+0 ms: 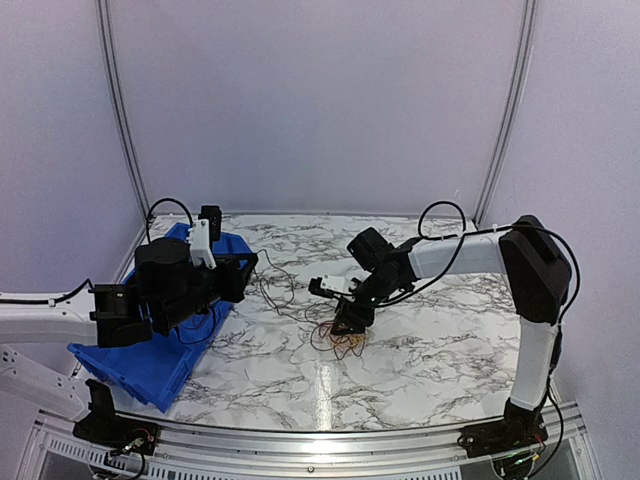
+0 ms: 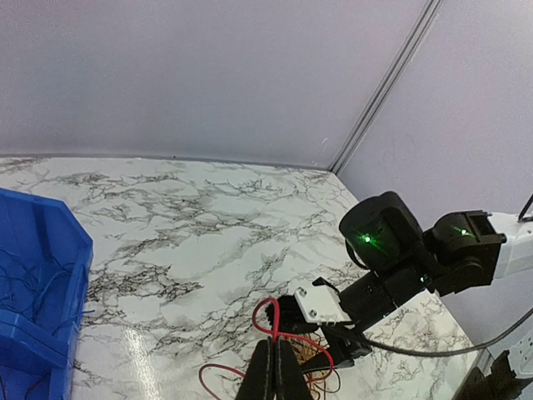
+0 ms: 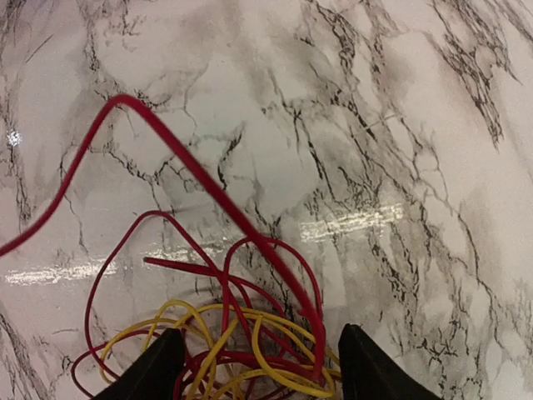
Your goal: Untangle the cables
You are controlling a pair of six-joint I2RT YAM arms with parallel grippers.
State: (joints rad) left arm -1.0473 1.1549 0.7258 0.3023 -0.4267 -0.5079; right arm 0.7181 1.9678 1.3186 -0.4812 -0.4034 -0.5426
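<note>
Red and yellow cables [image 3: 226, 335] | loose tangled loops | on marble table [image 3: 400, 125]

White marbled table [image 1: 420, 350]; a blue bin [image 1: 150, 368] at its left; tangled cables [image 1: 343, 343] mid-table.

White desk [image 1: 430, 350] with grey-black marble veining, glossy, light streaks reflected on it; blue plastic bin [image 1: 150, 365] set at an angle on its left side; pale lavender walls [image 1: 320, 100] behind, thin metal strips [image 1: 506, 110] rising from the back corners; aluminium rail [image 1: 320, 441] along the near edge.
</note>
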